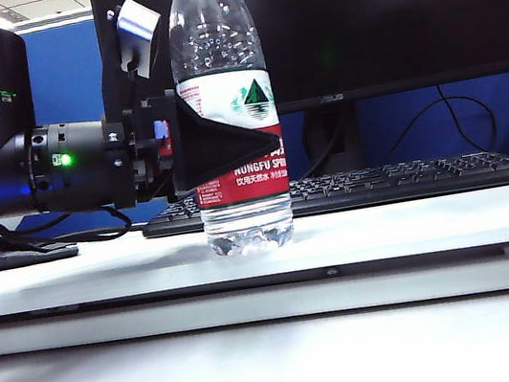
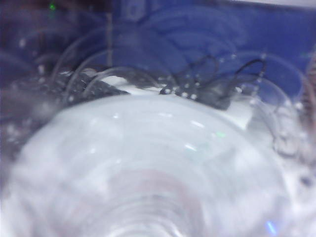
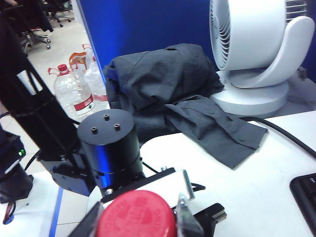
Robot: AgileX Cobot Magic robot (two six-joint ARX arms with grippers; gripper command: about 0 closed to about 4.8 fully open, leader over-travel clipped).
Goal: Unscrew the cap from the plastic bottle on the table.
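The left tool [image 1: 228, 147] clamps the plastic bottle [image 1: 243, 202] upright on the table [image 1: 415, 224]; the right tool [image 3: 140, 217] grips its cap [image 3: 136, 216].

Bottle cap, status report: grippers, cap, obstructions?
Left gripper clamped on the plastic bottle, upright on the table. Right gripper straddles the cap, contact unclear. Nothing in the way.

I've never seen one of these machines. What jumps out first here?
The tall plastic bottle stands upright mid-table, clamped around its label by the left gripper, whose black arm reaches in from the left. In the right wrist view, the red cap fills the foreground between the right gripper jaws. Behind it, a white fan and a crumpled dark shirt sit on the white table.
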